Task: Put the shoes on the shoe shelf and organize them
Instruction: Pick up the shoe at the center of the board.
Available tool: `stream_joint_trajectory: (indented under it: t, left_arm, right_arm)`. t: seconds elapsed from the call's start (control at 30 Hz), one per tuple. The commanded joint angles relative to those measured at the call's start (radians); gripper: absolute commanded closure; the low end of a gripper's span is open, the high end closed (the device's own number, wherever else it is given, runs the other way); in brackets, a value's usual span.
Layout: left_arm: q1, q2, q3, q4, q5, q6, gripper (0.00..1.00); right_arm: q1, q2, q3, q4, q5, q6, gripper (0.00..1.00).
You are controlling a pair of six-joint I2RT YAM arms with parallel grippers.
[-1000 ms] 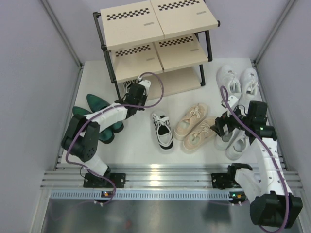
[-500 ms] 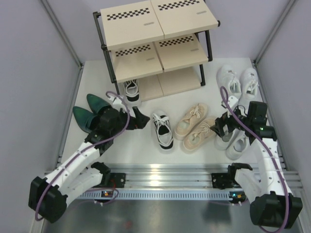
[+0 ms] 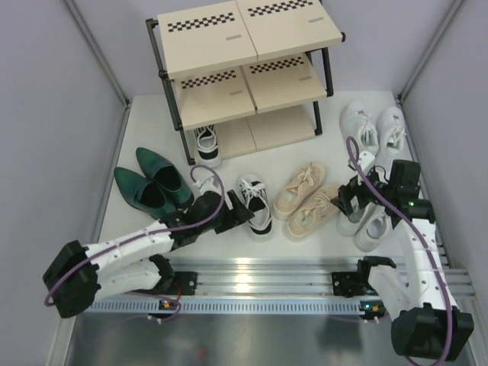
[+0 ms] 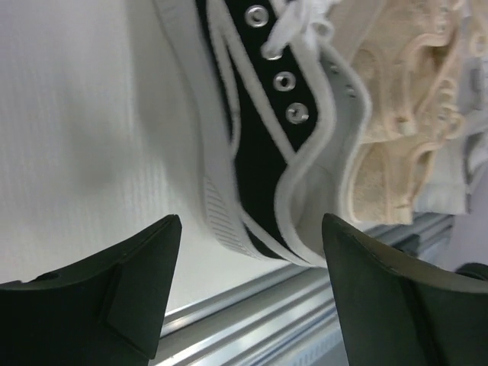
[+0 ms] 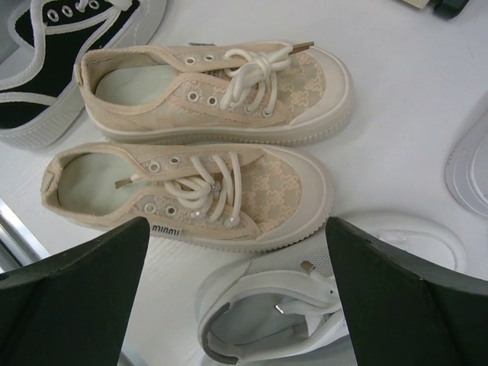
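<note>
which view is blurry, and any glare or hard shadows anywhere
Left wrist: the black-and-white sneaker sits very close and looks soft. Right wrist: the beige sneakers are sharp and evenly lit, while its own fingers are dark and out of focus. Top external: even light, only faint shadows, bright glare on the metal rail.

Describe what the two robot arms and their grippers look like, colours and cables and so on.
Both the left arm and the right arm have white link shells with chunky black joint housings. A purple cable loops along each one. The left gripper and the right gripper are black, with broad, matte, wedge-shaped fingers. No markings are readable.
</note>
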Motion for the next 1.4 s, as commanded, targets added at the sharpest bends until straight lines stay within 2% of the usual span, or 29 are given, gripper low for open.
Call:
stream_joint_trajectory:
  t: [0.0, 0.03, 0.27, 0.33, 0.37, 0.43, 0.47, 0.5, 0.67, 0.8, 0.83, 0.9, 0.93, 0.97, 1.1, 1.37]
  left_arm:
    - [-0.027, 0.108, 0.054, -0.041, -0.152, -0.111, 0.22]
    - [-0.029, 0.134, 0.065, -0.064, -0.164, -0.116, 0.28]
    - [-0.049, 0.238, 0.145, -0.071, -0.254, -0.079, 0.37]
    - [-0.052, 0.234, 0.160, -0.060, -0.256, -0.066, 0.49]
    - [-0.053, 0.224, 0.160, -0.054, -0.254, -0.053, 0.60]
    - [-0.055, 0.212, 0.153, -0.028, -0.244, -0.046, 0.91]
    - [-0.055, 0.200, 0.143, -0.020, -0.242, -0.050, 0.97]
    - [-0.055, 0.192, 0.137, -0.011, -0.239, -0.052, 0.99]
    - [-0.055, 0.136, 0.085, 0.052, -0.227, -0.102, 1.00]
    - [-0.055, 0.060, 0.064, 0.090, -0.271, -0.171, 1.00]
    - [-0.056, 0.045, 0.061, 0.101, -0.282, -0.187, 1.00]
    - [-0.056, 0.017, 0.059, 0.141, -0.319, -0.228, 1.00]
    - [-0.056, 0.011, 0.062, 0.147, -0.331, -0.246, 1.00]
    - [-0.058, 0.011, 0.071, 0.159, -0.349, -0.254, 1.00]
    - [-0.064, 0.036, 0.090, 0.192, -0.386, -0.277, 1.00]
    - [-0.075, 0.135, 0.113, 0.281, -0.374, -0.285, 1.00]
  right_arm:
    - [-0.015, -0.023, 0.001, 0.006, -0.018, -0.022, 0.01]
    - [-0.015, -0.023, 0.001, 0.006, -0.020, -0.022, 0.01]
    - [-0.015, -0.023, 0.004, 0.002, -0.067, -0.026, 0.01]
    - [-0.008, -0.014, 0.027, -0.015, -0.110, -0.032, 0.01]
    - [-0.002, -0.006, 0.044, -0.047, -0.150, -0.039, 0.01]
    - [0.040, 0.042, 0.100, -0.081, -0.170, -0.040, 0.00]
    - [0.063, 0.063, 0.125, -0.114, -0.161, -0.037, 0.01]
    - [0.127, 0.110, 0.175, -0.130, -0.149, -0.036, 0.00]
    - [0.342, 0.247, 0.300, -0.150, -0.066, 0.058, 0.01]
    - [0.523, 0.388, 0.409, -0.091, -0.020, 0.217, 0.01]
    - [0.550, 0.410, 0.423, -0.066, 0.035, 0.324, 0.01]
    - [0.630, 0.466, 0.455, -0.020, 0.101, 0.435, 0.01]
    - [0.656, 0.480, 0.463, 0.030, 0.215, 0.565, 0.01]
    - [0.702, 0.503, 0.467, 0.048, 0.267, 0.627, 0.01]
    - [0.788, 0.534, 0.466, 0.117, 0.442, 0.814, 0.01]
    - [0.847, 0.623, 0.449, 0.192, 0.540, 0.877, 0.01]
